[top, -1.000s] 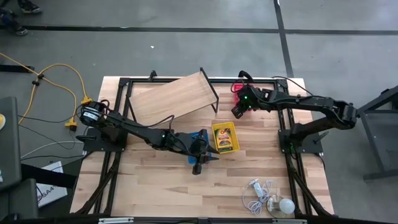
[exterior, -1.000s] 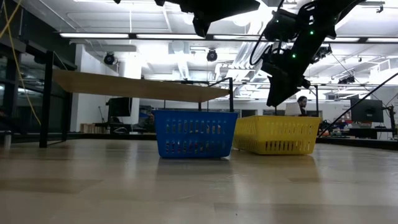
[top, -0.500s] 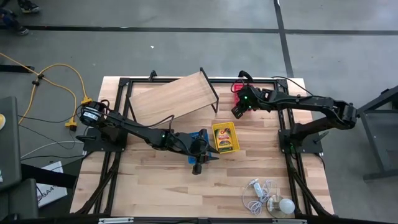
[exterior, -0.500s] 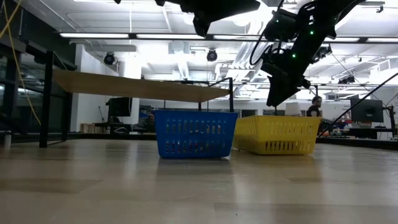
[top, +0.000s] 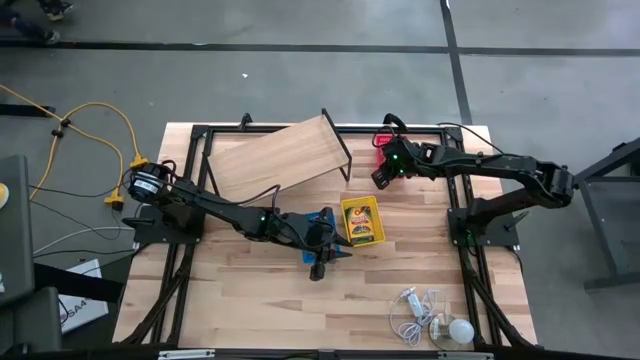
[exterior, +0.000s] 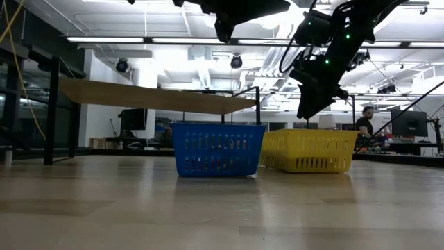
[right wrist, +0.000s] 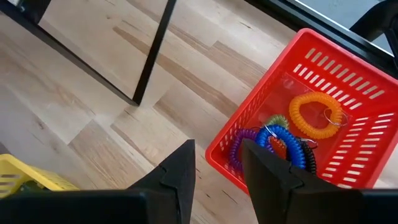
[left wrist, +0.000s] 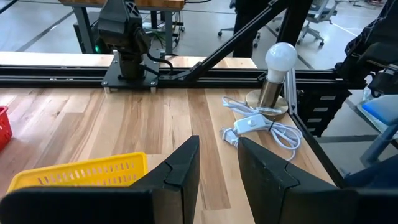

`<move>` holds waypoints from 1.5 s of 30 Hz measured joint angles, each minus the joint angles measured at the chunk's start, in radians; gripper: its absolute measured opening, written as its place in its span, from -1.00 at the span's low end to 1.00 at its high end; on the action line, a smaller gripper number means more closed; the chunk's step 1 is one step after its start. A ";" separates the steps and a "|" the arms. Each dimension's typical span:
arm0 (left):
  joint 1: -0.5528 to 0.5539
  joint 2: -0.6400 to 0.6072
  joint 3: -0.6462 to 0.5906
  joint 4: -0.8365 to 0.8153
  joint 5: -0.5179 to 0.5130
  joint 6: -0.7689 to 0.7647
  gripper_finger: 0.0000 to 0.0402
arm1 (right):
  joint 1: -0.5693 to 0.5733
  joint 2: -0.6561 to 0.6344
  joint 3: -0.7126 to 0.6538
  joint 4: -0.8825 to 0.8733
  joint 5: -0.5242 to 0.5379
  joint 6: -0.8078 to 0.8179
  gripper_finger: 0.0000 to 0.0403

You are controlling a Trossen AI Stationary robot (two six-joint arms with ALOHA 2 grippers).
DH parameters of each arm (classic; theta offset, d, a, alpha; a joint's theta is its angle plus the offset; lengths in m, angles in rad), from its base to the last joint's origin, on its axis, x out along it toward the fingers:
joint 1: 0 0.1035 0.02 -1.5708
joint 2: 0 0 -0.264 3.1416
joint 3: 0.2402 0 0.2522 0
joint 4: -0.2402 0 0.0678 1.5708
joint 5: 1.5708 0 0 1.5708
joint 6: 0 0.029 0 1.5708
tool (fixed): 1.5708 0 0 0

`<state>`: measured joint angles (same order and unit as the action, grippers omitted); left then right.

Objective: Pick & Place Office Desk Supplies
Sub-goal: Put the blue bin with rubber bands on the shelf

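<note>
Coils (right wrist: 292, 134) lie in red basket (right wrist: 348, 81) just beyond empty, narrowly parted right tool (right wrist: 217, 168).

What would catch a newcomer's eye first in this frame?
Probably the red basket at the table's far edge, holding orange, purple, blue and black coiled loops, with the right gripper open above its near rim. Next, the yellow basket with the crayon box mid-table, beside the blue basket, over which the left gripper hangs open.

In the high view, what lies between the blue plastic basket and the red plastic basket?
The yellow plastic basket holding the crayon box sits between the blue plastic basket and the red plastic basket, as the high view shows.
</note>
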<state>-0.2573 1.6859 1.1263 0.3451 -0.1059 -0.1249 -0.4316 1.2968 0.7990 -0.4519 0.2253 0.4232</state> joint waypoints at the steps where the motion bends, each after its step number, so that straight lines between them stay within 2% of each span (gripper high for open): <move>1: 0.000 0.000 0.000 0.000 0.000 -0.001 -0.48 | 0.000 0.000 0.000 0.000 0.000 0.000 -0.41; 12: 0.000 0.000 0.000 0.000 0.000 -0.003 -0.48 | 0.000 0.000 0.000 0.000 -0.001 0.000 -0.41; 17: 0.000 0.000 0.000 0.000 0.000 0.000 -0.48 | 0.009 0.000 0.000 0.000 -0.049 0.029 -0.41; 25: 0.000 0.000 0.000 0.000 0.000 -0.003 -0.48 | 0.137 -0.050 -0.001 -0.011 -0.041 0.054 -0.41; 37: 0.000 0.000 0.000 -0.001 0.000 -0.003 -0.48 | 0.333 -0.219 -0.001 -0.055 -0.020 0.108 -0.41; 45: 0.000 0.000 0.000 -0.001 0.000 -0.003 -0.48 | 0.420 -0.240 -0.001 -0.078 -0.083 0.102 -0.41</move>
<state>-0.2573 1.6859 1.1263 0.3445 -0.1056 -0.1276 -0.0112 1.0570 0.7979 -0.5296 0.1425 0.5250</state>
